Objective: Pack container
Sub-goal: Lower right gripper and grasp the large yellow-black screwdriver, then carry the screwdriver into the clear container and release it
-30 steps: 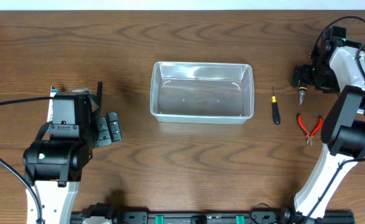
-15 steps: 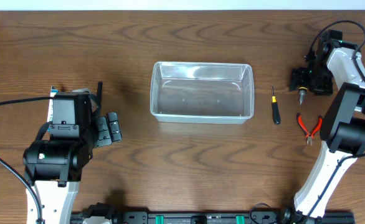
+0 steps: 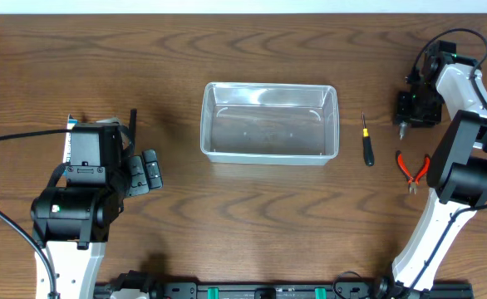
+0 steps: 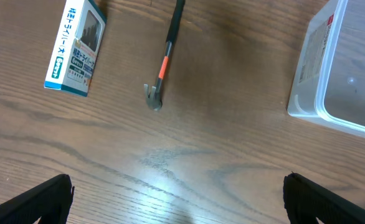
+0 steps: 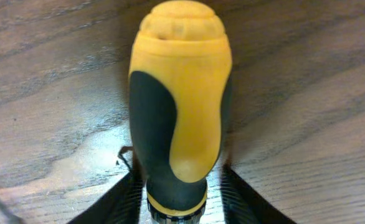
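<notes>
– Far right of the table, toward the back: right gripper is on the yellow-handled driver. Wrist view shows its fingers closing on either side of the handle's collar. Reads as not yet clamped on it.
– Lifted?
– Not yet. Wood grain sits close behind the handle, no clear gap. I'd log the step as picking up the first tool. Container sits mid-table, long side across, nothing in it.
– So packing isn't begun. Next move?
– Judgement only: once clamped, raise the driver clear, carry it left toward the container, get above the right rim before lowering. The rim stands proud of the table, so a low sweep would knock the wall.
– Anything on that path?
– Small screwdriver lies between gripper and container, just off the container's right wall. Red pliers lie nearer the arm's base, off the line. Keep height and both are cleared.
– Left side?
– Left gripper is spread wide, holding nothing, over bare wood. Ahead of it lies a black tool with orange band, with the blue-and-white box beside that, not touching. The container's left corner shows at the wrist view's right edge.
– Room?
– Plenty. The front of the table is bare on both sides of the container. The arms are well apart, so no crossing is needed if each works its own side.
</notes>
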Tool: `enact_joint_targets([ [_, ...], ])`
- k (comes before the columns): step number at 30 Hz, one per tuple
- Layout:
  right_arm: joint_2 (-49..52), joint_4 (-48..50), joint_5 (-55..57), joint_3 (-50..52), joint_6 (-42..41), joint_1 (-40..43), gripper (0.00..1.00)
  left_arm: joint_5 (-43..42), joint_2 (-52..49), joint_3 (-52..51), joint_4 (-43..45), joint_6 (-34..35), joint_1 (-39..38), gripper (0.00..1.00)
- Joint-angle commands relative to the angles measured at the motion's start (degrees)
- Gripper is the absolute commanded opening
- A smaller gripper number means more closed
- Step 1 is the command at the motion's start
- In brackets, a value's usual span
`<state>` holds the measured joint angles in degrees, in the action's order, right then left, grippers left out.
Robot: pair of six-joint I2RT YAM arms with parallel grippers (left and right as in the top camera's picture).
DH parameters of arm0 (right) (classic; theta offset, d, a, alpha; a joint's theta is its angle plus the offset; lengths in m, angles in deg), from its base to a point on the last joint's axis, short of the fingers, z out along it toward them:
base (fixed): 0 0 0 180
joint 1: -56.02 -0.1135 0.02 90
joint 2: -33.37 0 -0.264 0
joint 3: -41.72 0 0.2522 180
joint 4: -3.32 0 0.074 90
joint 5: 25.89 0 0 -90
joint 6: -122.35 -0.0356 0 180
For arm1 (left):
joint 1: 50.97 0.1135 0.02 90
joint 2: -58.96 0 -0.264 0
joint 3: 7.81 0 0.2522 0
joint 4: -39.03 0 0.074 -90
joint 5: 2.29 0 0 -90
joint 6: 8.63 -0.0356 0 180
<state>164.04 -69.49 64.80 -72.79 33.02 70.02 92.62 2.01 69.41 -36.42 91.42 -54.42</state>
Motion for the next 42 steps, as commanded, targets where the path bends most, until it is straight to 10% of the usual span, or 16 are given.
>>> enact_joint_targets([
  [1,0.98,-0.24,0.33,0.33,0.04,-0.59,0.38,0.7,0.15,1.18,-0.26,-1.16,-0.13,0.98],
  [15,0.98,-0.26,0.35,0.33,0.04,-0.59,0.02,0.68,0.15,1.18,-0.26,-1.16,-0.13,0.98],
  [28,-8.41,-3.37,0.42,-8.26,0.87,-2.43,0.01,0.7,0.15,1.18,-0.24,-1.18,-0.13,0.98],
  [42,-21.42,-9.44,-4.83,-12.35,46.27,-33.09,0.01,0.7,0.15,1.18,-0.24,-1.18,-0.13,0.98],
])
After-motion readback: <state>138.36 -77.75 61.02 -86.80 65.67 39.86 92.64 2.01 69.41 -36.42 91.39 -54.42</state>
